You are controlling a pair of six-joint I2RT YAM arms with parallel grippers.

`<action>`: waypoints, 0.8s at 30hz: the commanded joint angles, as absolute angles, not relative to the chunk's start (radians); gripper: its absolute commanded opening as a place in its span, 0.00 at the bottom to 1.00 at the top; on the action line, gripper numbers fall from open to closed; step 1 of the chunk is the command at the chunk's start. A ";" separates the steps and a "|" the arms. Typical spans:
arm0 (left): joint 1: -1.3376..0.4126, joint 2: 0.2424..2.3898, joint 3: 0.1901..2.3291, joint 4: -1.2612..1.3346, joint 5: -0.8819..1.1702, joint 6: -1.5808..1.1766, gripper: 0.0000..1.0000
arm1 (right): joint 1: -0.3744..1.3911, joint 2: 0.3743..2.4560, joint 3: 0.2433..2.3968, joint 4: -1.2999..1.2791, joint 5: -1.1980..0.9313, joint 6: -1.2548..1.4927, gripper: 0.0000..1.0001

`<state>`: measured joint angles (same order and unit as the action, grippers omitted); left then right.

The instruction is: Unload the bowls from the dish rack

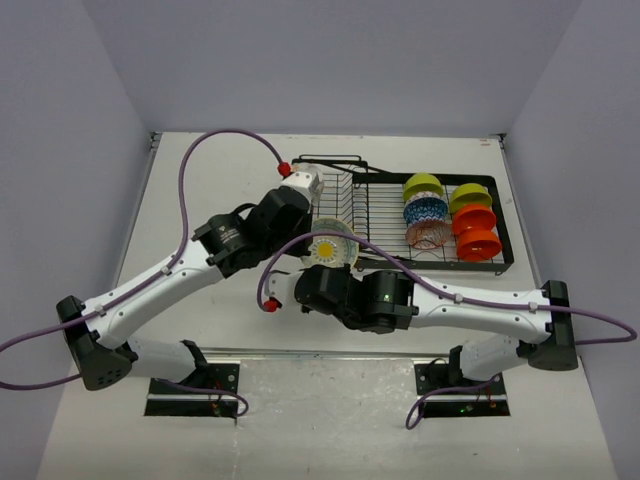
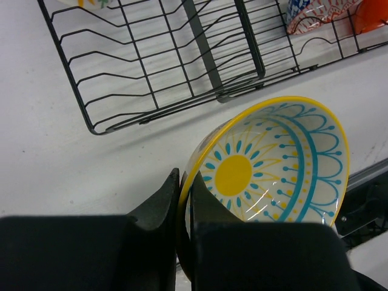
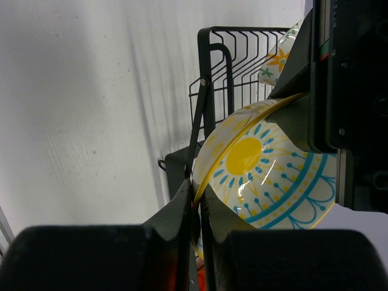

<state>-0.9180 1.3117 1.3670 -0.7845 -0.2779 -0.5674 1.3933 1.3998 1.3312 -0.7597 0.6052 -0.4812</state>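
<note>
Yellow-rimmed white sun-patterned bowl (image 1: pixel 330 247) hangs open side up just off the near-left corner of the black wire dish rack (image 1: pixel 506 228), its rim pinched tight by left gripper (image 2: pixel 183 182) from the far side and right gripper (image 3: pixel 195 193) from the near side.

White table (image 1: pixel 420 155), black wire dish rack (image 1: pixel 375 205) far right

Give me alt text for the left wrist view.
The left tool is shut on the yellow rim of a white bowl with a yellow sun and teal pattern inside, held over the white table just outside the black wire dish rack. Slivers of a red-patterned bowl and an orange bowl show in the rack at top right.
</note>
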 commanded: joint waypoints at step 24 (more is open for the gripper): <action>0.118 1.392 1.147 -0.229 0.057 -0.787 0.00 | 1.361 0.625 0.941 -0.288 0.478 0.133 0.99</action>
